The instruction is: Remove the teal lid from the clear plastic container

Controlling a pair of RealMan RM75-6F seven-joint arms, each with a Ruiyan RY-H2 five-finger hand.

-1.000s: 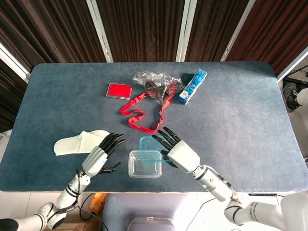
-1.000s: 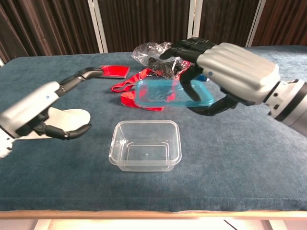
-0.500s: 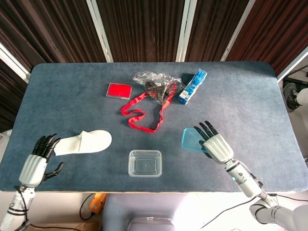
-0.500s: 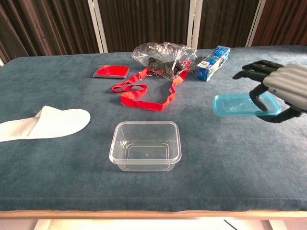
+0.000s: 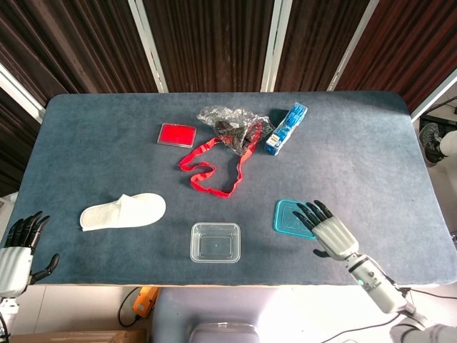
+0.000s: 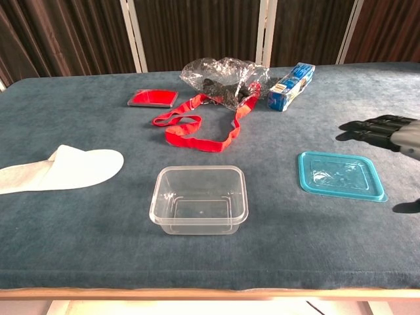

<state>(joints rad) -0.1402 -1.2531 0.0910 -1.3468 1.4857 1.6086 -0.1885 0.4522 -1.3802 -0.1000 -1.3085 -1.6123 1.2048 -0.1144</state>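
Observation:
The clear plastic container (image 5: pixel 215 242) (image 6: pixel 199 199) stands open and empty near the table's front edge. The teal lid (image 5: pixel 292 217) (image 6: pixel 340 175) lies flat on the blue cloth to its right, well apart from it. My right hand (image 5: pixel 330 230) (image 6: pixel 387 130) hovers just right of the lid, fingers spread, holding nothing. My left hand (image 5: pixel 17 251) is at the table's front left corner, fingers apart and empty; the chest view does not show it.
A white slipper (image 5: pixel 123 211) (image 6: pixel 60 168) lies front left. Behind the container are a red strap (image 5: pixel 214 168) (image 6: pixel 197 130), a crumpled clear bag (image 5: pixel 232 125) (image 6: pixel 223 79), a red flat case (image 5: pixel 176 134) (image 6: pixel 153 98) and a blue packet (image 5: pixel 285 128) (image 6: pixel 291 77).
The right hand carried the lid rightward, set it on the table and let go. The left hand drew back to the front left corner.

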